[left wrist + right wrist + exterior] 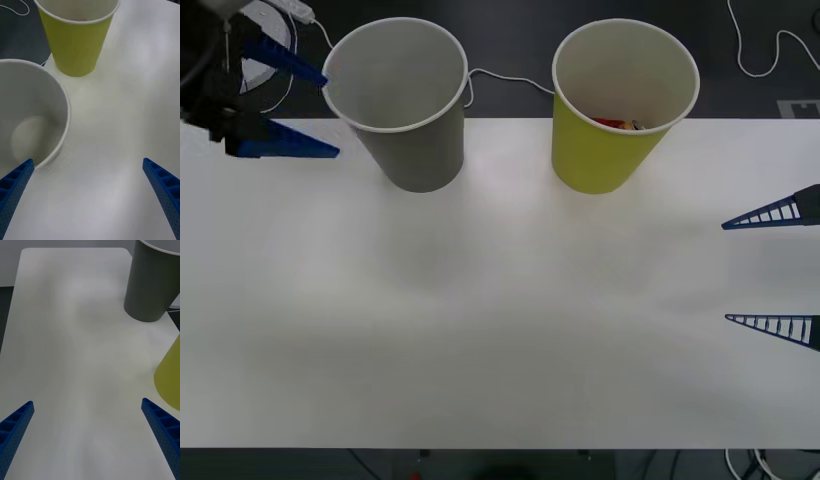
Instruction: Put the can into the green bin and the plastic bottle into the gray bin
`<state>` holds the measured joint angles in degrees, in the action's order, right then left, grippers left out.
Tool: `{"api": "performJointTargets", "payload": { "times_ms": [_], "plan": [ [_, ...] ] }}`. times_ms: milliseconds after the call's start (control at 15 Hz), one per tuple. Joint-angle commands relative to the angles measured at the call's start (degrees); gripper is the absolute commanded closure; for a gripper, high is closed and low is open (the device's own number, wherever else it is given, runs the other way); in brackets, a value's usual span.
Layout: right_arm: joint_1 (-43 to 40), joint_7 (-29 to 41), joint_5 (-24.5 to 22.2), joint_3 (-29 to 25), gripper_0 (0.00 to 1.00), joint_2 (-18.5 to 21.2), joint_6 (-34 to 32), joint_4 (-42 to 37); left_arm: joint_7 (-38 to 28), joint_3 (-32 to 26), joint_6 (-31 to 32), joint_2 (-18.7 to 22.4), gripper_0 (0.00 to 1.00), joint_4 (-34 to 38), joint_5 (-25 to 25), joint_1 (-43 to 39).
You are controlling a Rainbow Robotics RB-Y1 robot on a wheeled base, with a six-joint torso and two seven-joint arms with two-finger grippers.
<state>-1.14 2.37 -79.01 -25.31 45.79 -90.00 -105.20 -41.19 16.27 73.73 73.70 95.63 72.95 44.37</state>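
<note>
the left gripper (330, 115) hangs at the far left of the table, just left of the gray bin's rim, with its jaws spread wide and nothing between them. one blue finger (285, 60) points toward the bin's lip from above and the other finger (285, 142) lies lower, level with the bin's upper wall. in the left wrist view the gripper (88, 165) looks down past its parted fingers onto the gray bin (35, 116), whose pale inside shows a bare round floor.

the right gripper (725, 272) sits at the right edge of the table, midway between near and far, jaws also wide apart and holding nothing. its two ribbed fingers point left across the bare white table (500, 330). in the right wrist view the gripper (88, 403) faces open tabletop, with the gray bin (152, 281) beyond it and the green bin (170, 378) close at one side.

the gray bin (405, 100) stands upright at the far left-centre of the table. the green bin (620, 105) stands upright to its right, well apart from it. the can (620, 124) lies inside the green bin, a sliver of red and orange showing low against its near inner wall, well away from both sets of jaws. a white cable (510, 80) runs on the dark floor behind the two bins.
</note>
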Motion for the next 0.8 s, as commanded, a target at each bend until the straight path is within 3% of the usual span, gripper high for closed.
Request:
{"api": "performJointTargets", "payload": {
  "times_ms": [67, 400, 800],
  "plan": [
    [0.00, 0.00, 0.00, 0.00, 0.00, 0.00, 0.00, 0.00, 4.28, -8.62, 0.01, -0.66, 0.00, 4.30, 2.20, -10.97],
    [0.00, 0.00, 0.00, 0.00, 0.00, 0.00, 0.00, 0.00, 12.98, -19.52, 4.76, -3.30, 0.00, 7.82, 4.13, -23.27],
    [0.00, 0.00, 0.00, 0.00, 0.00, 0.00, 0.00, 0.00, 25.19, -24.80, 5.20, -4.79, 0.00, 8.43, 4.49, -33.20]
  ]
}}
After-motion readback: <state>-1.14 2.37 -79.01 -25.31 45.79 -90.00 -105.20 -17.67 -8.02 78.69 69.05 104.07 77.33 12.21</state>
